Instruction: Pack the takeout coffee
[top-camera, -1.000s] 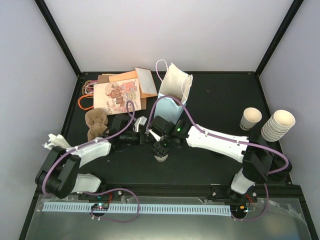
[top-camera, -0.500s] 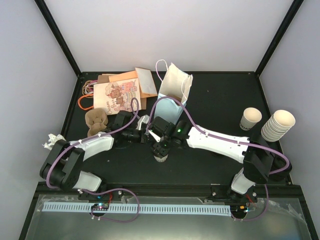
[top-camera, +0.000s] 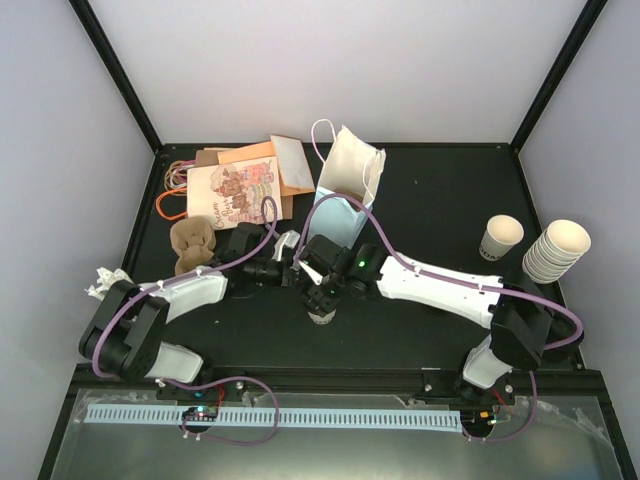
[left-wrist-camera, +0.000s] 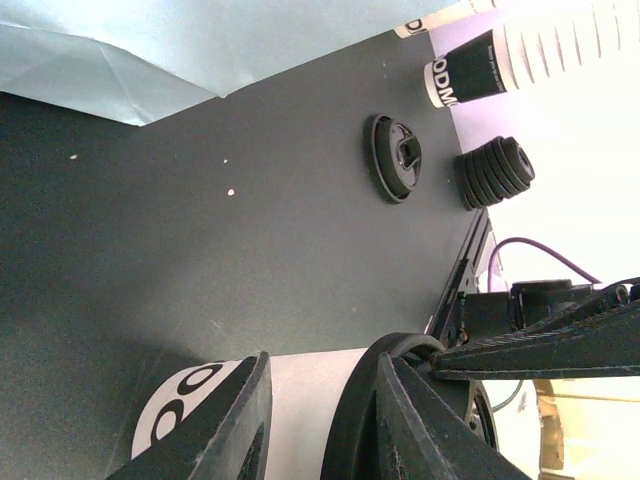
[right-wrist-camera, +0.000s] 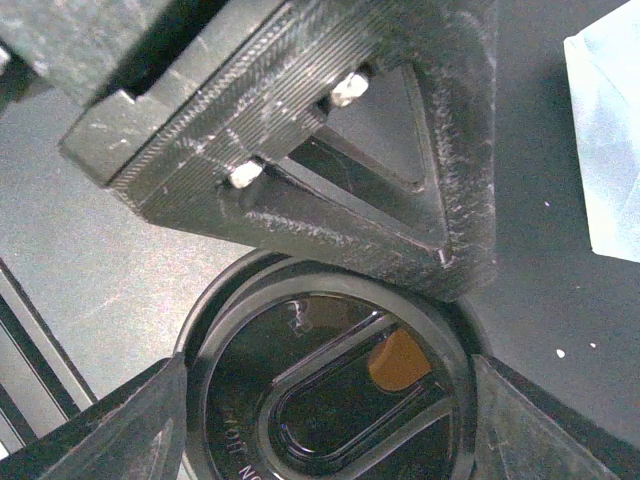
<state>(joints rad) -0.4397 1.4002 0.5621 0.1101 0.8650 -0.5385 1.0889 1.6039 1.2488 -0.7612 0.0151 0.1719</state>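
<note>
The takeout coffee (top-camera: 321, 316), a cream cup with a round black lid (right-wrist-camera: 330, 395), stands upright on the bench (top-camera: 440, 210).

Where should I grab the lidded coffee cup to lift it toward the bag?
I'd grip the takeout coffee by its black lid rim, coming straight down from above and clamping opposite sides. It stands upright and round, the lid overhangs the wall, and the left gripper crowds one side.

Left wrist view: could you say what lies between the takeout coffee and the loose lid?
Only bare tabletop separates takeout coffee from loose lid, left wrist view.
</note>
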